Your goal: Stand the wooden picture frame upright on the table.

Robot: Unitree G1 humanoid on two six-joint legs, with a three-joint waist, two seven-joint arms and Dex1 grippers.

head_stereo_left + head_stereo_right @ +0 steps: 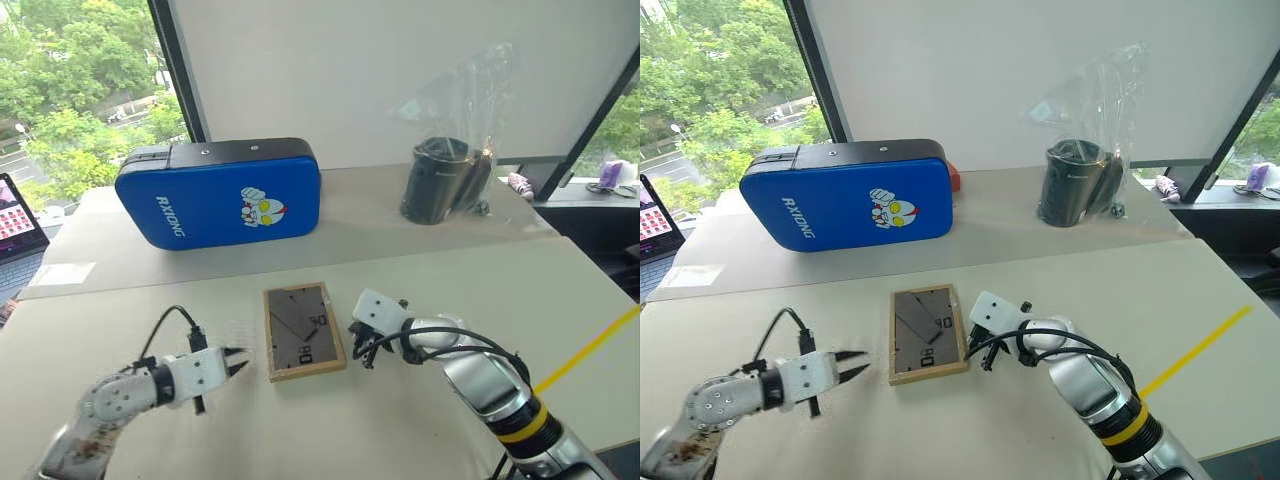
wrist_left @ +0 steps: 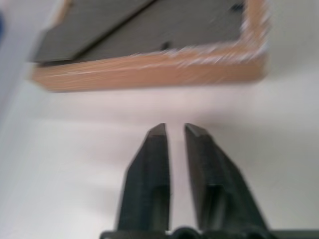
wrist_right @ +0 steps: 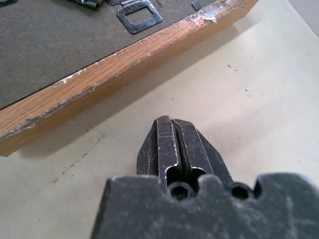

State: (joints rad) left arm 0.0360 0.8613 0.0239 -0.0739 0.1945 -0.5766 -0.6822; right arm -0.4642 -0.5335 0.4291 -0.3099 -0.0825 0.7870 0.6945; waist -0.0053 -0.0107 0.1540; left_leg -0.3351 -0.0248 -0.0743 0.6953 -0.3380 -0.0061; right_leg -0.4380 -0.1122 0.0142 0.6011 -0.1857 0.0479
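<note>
1. I can read the white "RXIONG" on the blue padded case (image 1: 218, 193), beside a cartoon helmeted figure; the case stands on its long edge well behind the wooden picture frame (image 1: 303, 331).
2. The frame lies flat on the table (image 1: 420, 420), dark back panel up, fold-out stand folded against it.
3. My left gripper (image 1: 238, 363) hovers just left of the frame's left edge, fingers slightly parted, holding nothing.
4. My right gripper (image 3: 172, 127) sits just right of the frame's right edge, fingers clenched together on nothing, tips near the worn wooden rim.
5. Bare tabletop runs in front of the frame, between my two arms.
6. A black cylindrical container (image 1: 437, 180) in clear plastic wrap stands behind and right of the frame.
</note>
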